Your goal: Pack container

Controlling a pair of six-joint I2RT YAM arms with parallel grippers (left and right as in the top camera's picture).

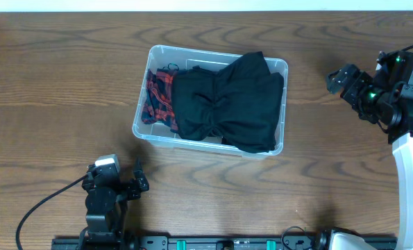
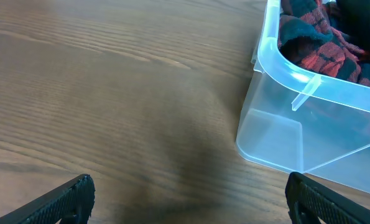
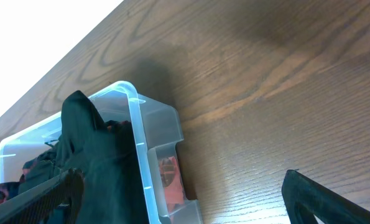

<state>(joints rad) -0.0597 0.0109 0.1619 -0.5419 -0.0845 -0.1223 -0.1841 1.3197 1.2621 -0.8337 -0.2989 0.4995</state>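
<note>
The container (image 1: 161, 139) sits mid-table (image 1: 53, 83), its long axis running left to right across the robot's front with a slight tilt. It holds a red plaid garment (image 1: 159, 97) at its left end and a black garment (image 1: 227, 104) filling the rest. The black cloth rides up over the back rim near the right end, the end that faces the right gripper (image 1: 338, 82). That gripper hangs just off the short right wall with its fingers spread wide and empty. The left gripper (image 1: 138, 177) is likewise open and holds nothing, near the front left corner. Tucking the overhang in would likely fall to the right arm, moving toward the robot.
</note>
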